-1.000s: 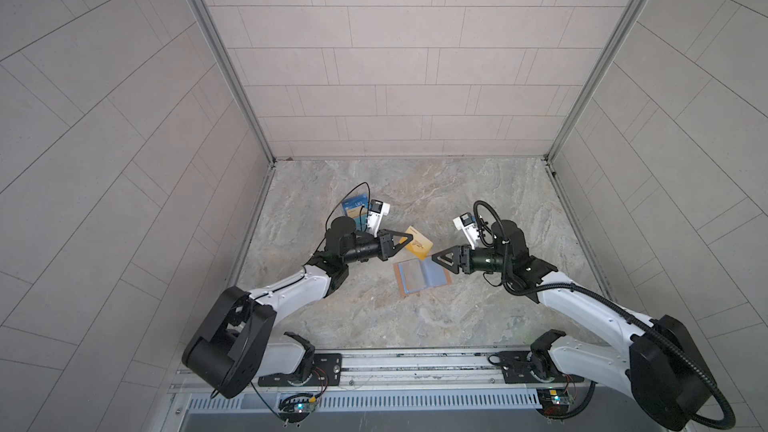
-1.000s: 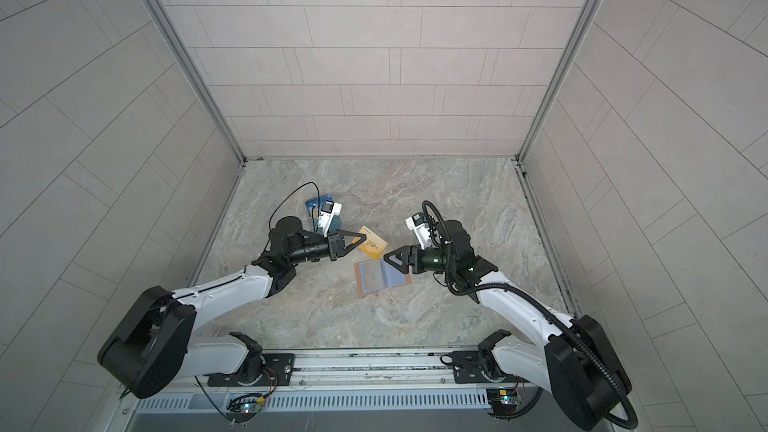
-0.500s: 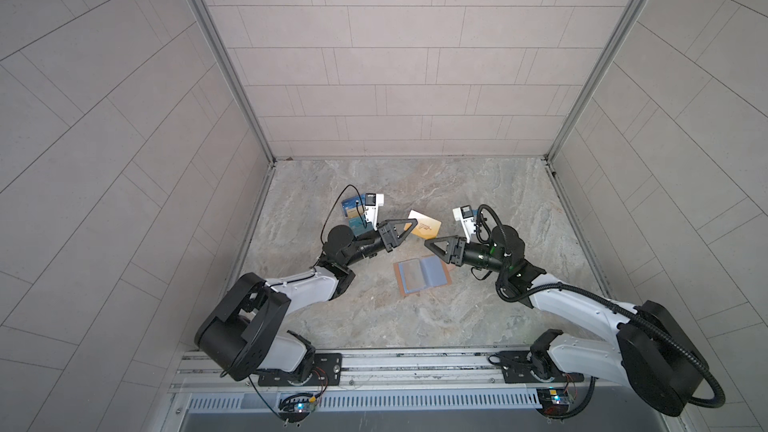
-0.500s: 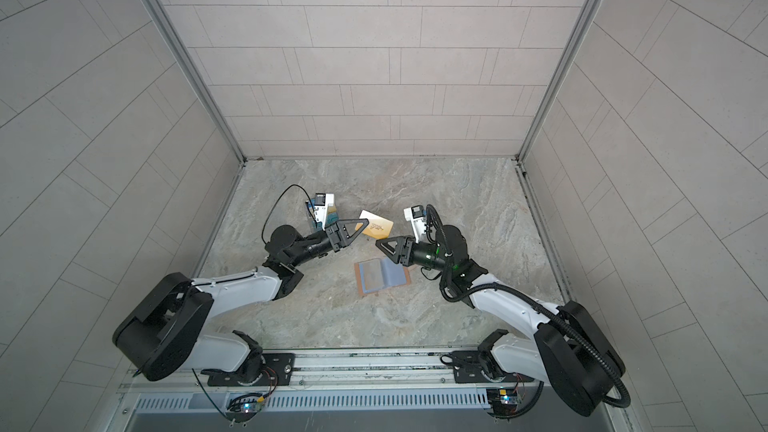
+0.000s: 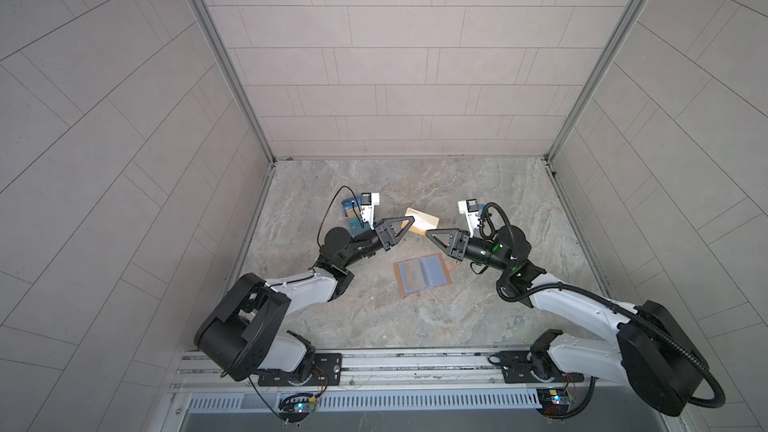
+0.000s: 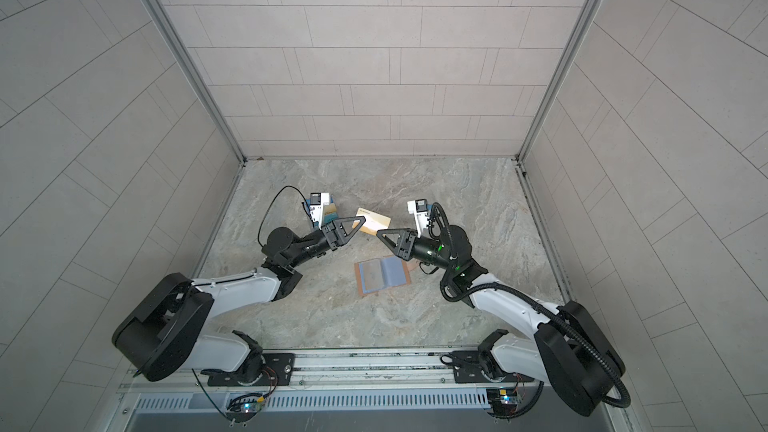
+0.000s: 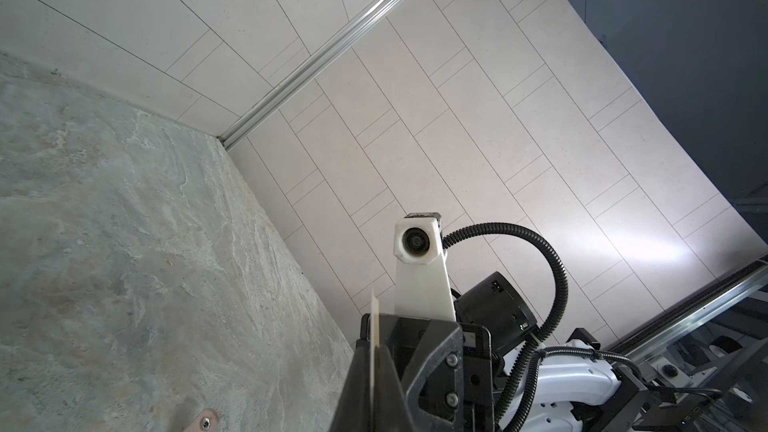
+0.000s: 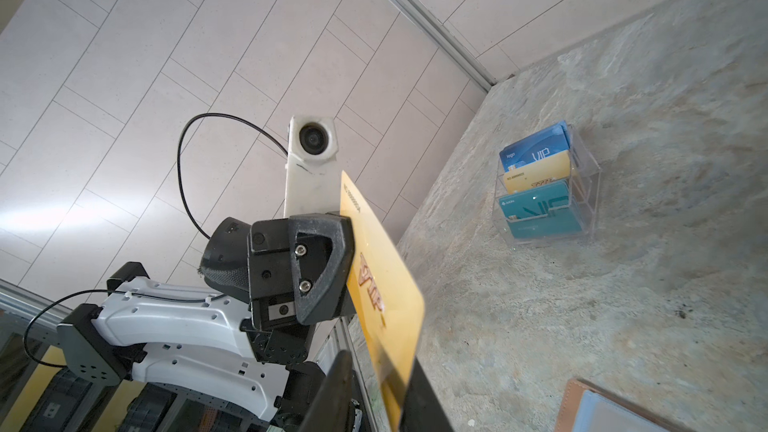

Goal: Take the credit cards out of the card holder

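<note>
The gold card [image 5: 424,222] is up in the air above the table [image 5: 374,317], out of the card holder [image 5: 422,278]. The left gripper [image 5: 409,224] pinches one end of it tight. The right gripper [image 5: 429,233] comes from the other side, and the card's other end sits between its two fingers [image 8: 428,405] (the right wrist view shows this best). The gap there is small, but I cannot tell if the fingers squeeze the card or are only close around it. The card holder lies open and flat on the table, a bit nearer the robot than the card, with its pale blue pockets facing up. In both top views the right gripper's body sits right by one corner of it. I cannot tell if a card is in the pockets. Farther back, behind the left gripper, is a clear stand [image 8: 587,184] with a blue card [image 8: 536,149], a yellow card [image 8: 540,170] and a teal card [image 8: 540,218] in it. In both top views the left wrist camera [image 5: 368,205] covers much of that stand.
</note>
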Robot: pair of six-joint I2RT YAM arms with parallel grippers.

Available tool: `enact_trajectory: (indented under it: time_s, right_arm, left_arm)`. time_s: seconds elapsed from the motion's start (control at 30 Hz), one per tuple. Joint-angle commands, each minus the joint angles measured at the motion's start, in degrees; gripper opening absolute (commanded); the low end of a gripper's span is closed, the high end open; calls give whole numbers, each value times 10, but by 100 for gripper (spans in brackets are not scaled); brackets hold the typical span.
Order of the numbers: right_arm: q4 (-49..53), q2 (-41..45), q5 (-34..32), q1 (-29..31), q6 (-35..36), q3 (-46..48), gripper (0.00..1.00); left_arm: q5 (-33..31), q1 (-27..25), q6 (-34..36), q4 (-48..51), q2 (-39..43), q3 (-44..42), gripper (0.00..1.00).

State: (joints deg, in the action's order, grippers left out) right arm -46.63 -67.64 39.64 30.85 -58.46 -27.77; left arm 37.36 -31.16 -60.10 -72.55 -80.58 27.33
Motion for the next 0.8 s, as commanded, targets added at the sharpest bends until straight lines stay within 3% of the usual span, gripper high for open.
enact_trajectory:
  time_s: [0.0, 0.1, 0.17, 0.23, 0.3, 0.43, 0.6, 0.77]
  right_arm:
    - [-38, 0, 2, 3, -12, -14, 14]
    - [-37, 1, 2, 3, -14, -13, 2]
    - [-30, 4, 8, 2, -9, -14, 0]
    - [9, 13, 23, -2, 10, -22, 0]
    - [78, 28, 47, -4, 50, -38, 0]
    - [260, 59, 92, -4, 162, -98, 0]
    - [551, 49, 139, -2, 351, -195, 0]
    - [649, 3, 184, 1, 421, -239, 0]
  left_arm:
    - [2, -1, -1, -26, 14, -9, 0]
    - [2, -1, 3, -22, 21, -11, 5]
    - [6, -2, 9, -16, 27, -13, 19]
    - [27, -1, 21, 6, 37, -9, 46]
    - [57, 4, 49, 63, 56, 2, 53]
    - [72, 19, 186, 308, 138, 37, 57]
    - [83, 20, 435, 716, 215, 152, 58]
    - [144, 48, 525, 862, 220, 200, 55]
